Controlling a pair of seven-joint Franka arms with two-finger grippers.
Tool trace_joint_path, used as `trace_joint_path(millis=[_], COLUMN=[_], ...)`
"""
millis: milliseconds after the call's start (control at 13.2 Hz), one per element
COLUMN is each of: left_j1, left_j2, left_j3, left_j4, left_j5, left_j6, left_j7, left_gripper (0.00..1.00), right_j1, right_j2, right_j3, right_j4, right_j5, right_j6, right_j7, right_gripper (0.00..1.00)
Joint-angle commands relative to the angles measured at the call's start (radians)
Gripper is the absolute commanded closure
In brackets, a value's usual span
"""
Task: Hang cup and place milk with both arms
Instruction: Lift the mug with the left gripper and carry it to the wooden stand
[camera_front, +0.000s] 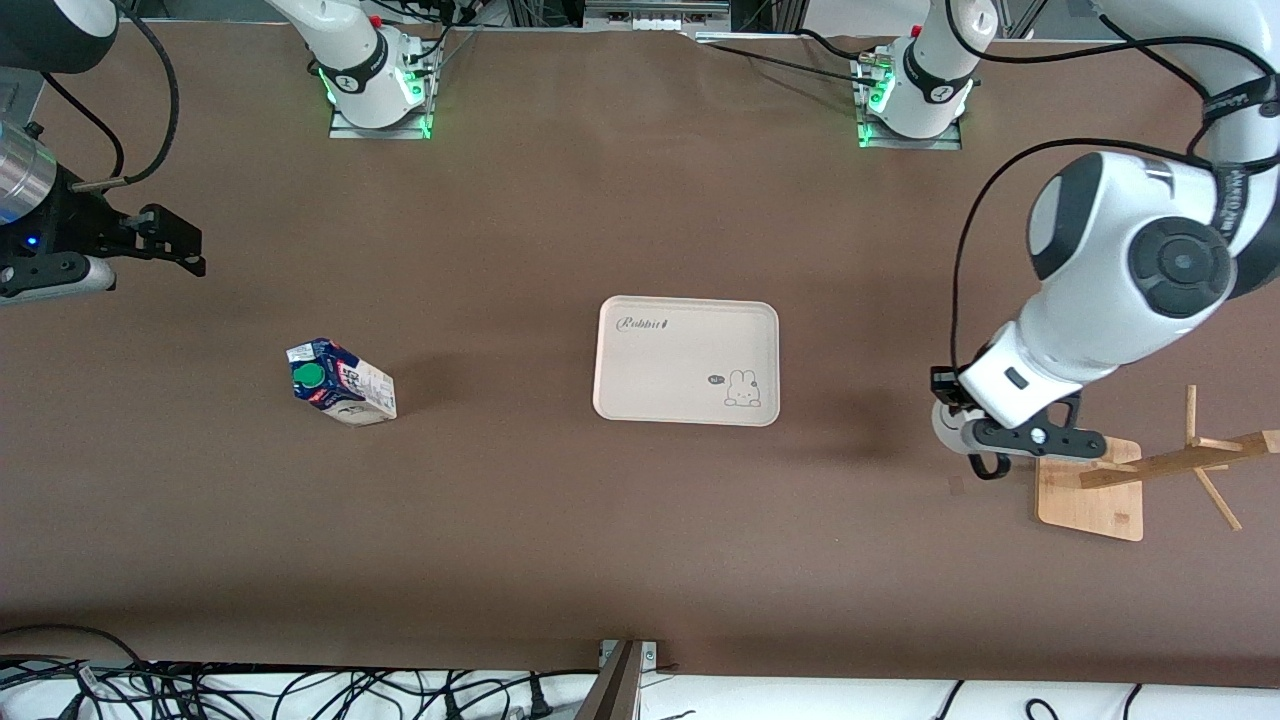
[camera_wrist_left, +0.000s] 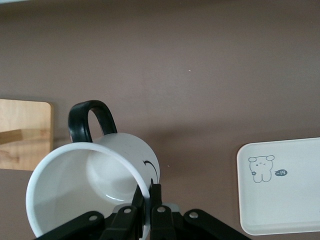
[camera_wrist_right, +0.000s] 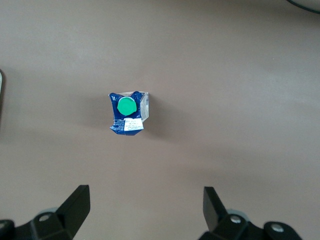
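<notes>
On the brown table (camera_front: 560, 520), left gripper (camera_wrist_left: 145, 212) jaws pinch the cup (camera_wrist_left: 95, 185); right gripper (camera_wrist_right: 145, 210) jaws gape above the milk (camera_wrist_right: 127, 112).

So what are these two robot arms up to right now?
The left claw is pinching the rim of a white cup and holding it in the air beside a wooden rack. The right claw is open, up above the table near the milk carton, which stands untouched. The tray in the middle has nothing on it yet.
</notes>
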Motion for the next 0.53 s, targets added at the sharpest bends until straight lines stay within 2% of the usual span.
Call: trace_joint_path(millis=[0, 456], left_j1=[0.074, 0.208], left_j2=[-0.020, -0.072], left_j3=[-0.011, -0.016], left_j4=[0.041, 0.041], left_j5=[0.013, -0.001], left_j6=[-0.048, -0.091], left_j7=[0.110, 0.288], left_gripper=[1.00, 1.00], right_j1=[-0.012, -0.012], right_j2=[0.008, 0.008], right_j3=[0.012, 0.012], right_j4=[0.019, 0.019], right_j5=[-0.003, -0.003], right_j6=[-0.012, -0.015], right_j7=[0.004, 0.004], right_gripper=[0.00, 0.00])
